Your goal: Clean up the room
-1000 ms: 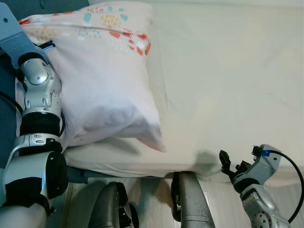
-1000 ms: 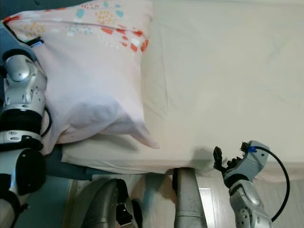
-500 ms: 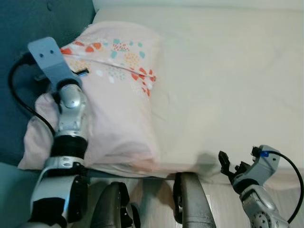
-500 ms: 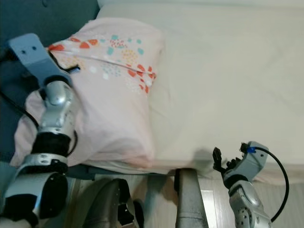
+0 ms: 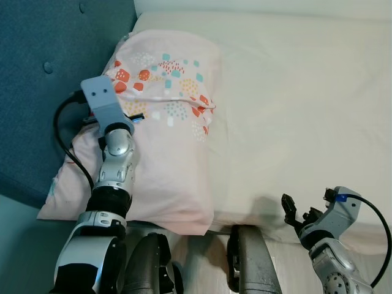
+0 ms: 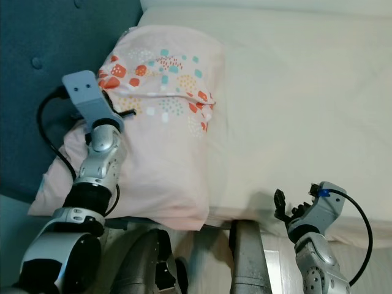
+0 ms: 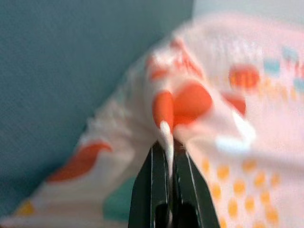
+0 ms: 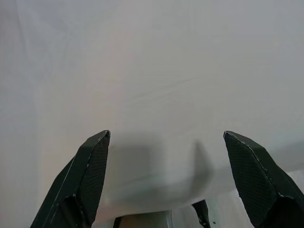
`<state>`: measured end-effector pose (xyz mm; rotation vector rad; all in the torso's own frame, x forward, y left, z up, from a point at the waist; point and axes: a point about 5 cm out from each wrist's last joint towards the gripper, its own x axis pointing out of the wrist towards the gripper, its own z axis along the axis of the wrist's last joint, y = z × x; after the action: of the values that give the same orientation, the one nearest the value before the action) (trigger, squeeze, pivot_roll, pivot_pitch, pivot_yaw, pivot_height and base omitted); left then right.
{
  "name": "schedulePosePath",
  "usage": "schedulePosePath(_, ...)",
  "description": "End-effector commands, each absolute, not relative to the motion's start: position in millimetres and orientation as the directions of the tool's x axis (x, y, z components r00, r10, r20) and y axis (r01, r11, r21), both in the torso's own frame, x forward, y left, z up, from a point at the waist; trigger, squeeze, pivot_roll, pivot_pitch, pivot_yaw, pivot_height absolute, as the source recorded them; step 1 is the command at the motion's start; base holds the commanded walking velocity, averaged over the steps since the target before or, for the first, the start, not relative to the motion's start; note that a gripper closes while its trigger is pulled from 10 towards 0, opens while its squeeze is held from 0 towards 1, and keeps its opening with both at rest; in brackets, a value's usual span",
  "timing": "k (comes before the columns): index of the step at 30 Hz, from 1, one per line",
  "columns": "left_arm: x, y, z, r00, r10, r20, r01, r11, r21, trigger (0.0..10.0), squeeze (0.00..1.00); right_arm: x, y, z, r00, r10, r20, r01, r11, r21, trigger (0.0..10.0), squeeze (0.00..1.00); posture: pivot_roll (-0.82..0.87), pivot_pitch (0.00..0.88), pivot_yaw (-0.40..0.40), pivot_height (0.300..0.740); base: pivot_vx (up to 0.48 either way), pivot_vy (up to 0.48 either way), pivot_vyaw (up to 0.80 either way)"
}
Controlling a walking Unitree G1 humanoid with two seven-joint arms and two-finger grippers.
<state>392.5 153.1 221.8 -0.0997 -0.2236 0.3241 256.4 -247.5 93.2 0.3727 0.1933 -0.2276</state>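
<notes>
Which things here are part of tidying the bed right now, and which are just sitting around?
In the job:
- pink patterned pillow, a fold of it pinched by the left gripper
- cream bed sheet, which the pillow lies on
- blue headboard, right beside the pillow

Just there:
- right gripper, open, idle at the bed's near edge
- the robot's own legs below

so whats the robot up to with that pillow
It is making the bed. The left claw is pinched shut on a fold of the pink patterned pillow, holding it at the head of the bed beside the blue headboard. The pillow lies on the cream sheet, with its near end hanging over the mattress edge. The right claw is open and holds nothing, low at the near edge of the mattress.
</notes>
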Motion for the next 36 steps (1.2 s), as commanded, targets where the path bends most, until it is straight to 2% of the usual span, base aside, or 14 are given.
schedulePosePath(1,391.8,143.3,199.3,0.957,0.265,0.118,-0.259,0.964,-0.058,10.0,0.89,252.0,-251.7,84.3,0.945,-0.201,-0.26,0.282,0.902,0.326,10.0,0.0,-0.06,0.298,0.059,0.617,0.0,0.0,0.0)
schedulePosePath(3,391.8,143.3,199.3,0.957,0.265,0.118,-0.259,0.964,-0.058,10.0,0.89,252.0,-251.7,84.3,0.945,-0.201,-0.26,0.282,0.902,0.326,10.0,0.0,-0.06,0.298,0.059,0.617,0.0,0.0,0.0)
schedulePosePath(4,391.9,140.3,196.3,0.967,0.232,0.109,-0.231,0.973,-0.022,10.0,1.0,253.5,-252.0,85.2,0.945,-0.202,-0.256,0.281,0.902,0.327,10.0,0.0,-0.06,0.291,0.06,0.617,0.0,0.0,0.0)
schedulePosePath(12,395.9,155.4,215.1,0.969,0.146,0.198,-0.18,0.97,0.164,10.0,1.0,260.3,-252.5,87.9,0.949,-0.203,-0.241,0.276,0.903,0.329,10.0,0.0,-0.06,0.258,0.062,0.617,0.0,0.0,0.0)
schedulePosePath(15,394.0,184.1,223.5,0.97,0.086,0.228,-0.17,0.909,0.381,10.0,1.0,261.6,-254.4,89.3,0.95,-0.207,-0.235,0.278,0.904,0.326,10.0,0.0,-0.05,0.248,0.066,0.617,0.0,0.0,0.0)
schedulePosePath(16,387.7,215.4,228.6,0.977,0.058,0.206,-0.177,0.757,0.629,10.0,1.0,262.3,-257.5,90.6,0.949,-0.216,-0.229,0.283,0.903,0.324,10.0,0.0,-0.05,0.246,0.07,0.617,0.0,0.0,0.0)
schedulePosePath(17,385.4,223.0,230.3,0.979,0.054,0.197,-0.176,0.707,0.685,10.0,1.0,262.2,-258.4,90.9,0.949,-0.218,-0.228,0.285,0.902,0.324,10.0,0.0,-0.05,0.246,0.07,0.617,0.0,0.0,0.0)
schedulePosePath(25,368.4,249.5,234.2,0.979,0.118,0.169,-0.204,0.679,0.706,10.0,1.0,263.0,-259.6,89.5,0.948,-0.222,-0.229,0.29,0.9,0.324,10.0,0.0,-0.03,0.243,0.069,0.617,0.0,0.0,0.0)
schedulePosePath(27,361.7,255.0,230.6,0.978,0.141,0.153,-0.208,0.704,0.679,10.0,1.0,263.4,-259.8,89.0,0.948,-0.222,-0.23,0.29,0.9,0.325,10.0,0.0,-0.02,0.243,0.066,0.617,0.0,0.0,0.0)
schedulePosePath(29,348.7,252.4,198.2,0.984,0.163,0.067,-0.174,0.844,0.507,10.0,1.0,265.1,-259.4,89.1,0.949,-0.219,-0.229,0.287,0.901,0.326,10.0,0.0,-0.02,0.245,0.062,0.617,0.0,0.0,0.0)
schedulePosePath(31,348.7,252.4,198.2,0.984,0.163,0.067,-0.174,0.844,0.507,10.0,1.0,265.1,-259.4,89.1,0.949,-0.219,-0.229,0.287,0.901,0.326,10.0,0.0,-0.02,0.245,0.062,0.617,0.0,0.0,0.0)
schedulePosePath(32,341.6,245.9,174.4,0.986,0.163,0.02,-0.157,0.901,0.404,10.0,0.74,266.1,-259.0,89.8,0.95,-0.217,-0.226,0.284,0.902,0.327,10.0,0.0,-0.02,0.246,0.059,0.617,0.0,0.0,0.0)
schedulePosePath(33,335.5,242.3,153.9,0.984,0.175,-0.021,-0.155,0.919,0.363,10.0,0.0,266.8,-258.8,90.7,0.951,-0.214,-0.224,0.28,0.902,0.327,10.0,0.0,-0.02,0.25,0.055,0.617,0.0,0.0,0.0)
schedulePosePath(36,326.4,239.3,119.4,0.974,0.212,-0.083,-0.164,0.905,0.393,10.0,0.0,266.8,-259.3,92.7,0.952,-0.214,-0.218,0.278,0.903,0.327,10.0,0.0,-0.03,0.254,0.052,0.617,0.0,0.0,0.0)
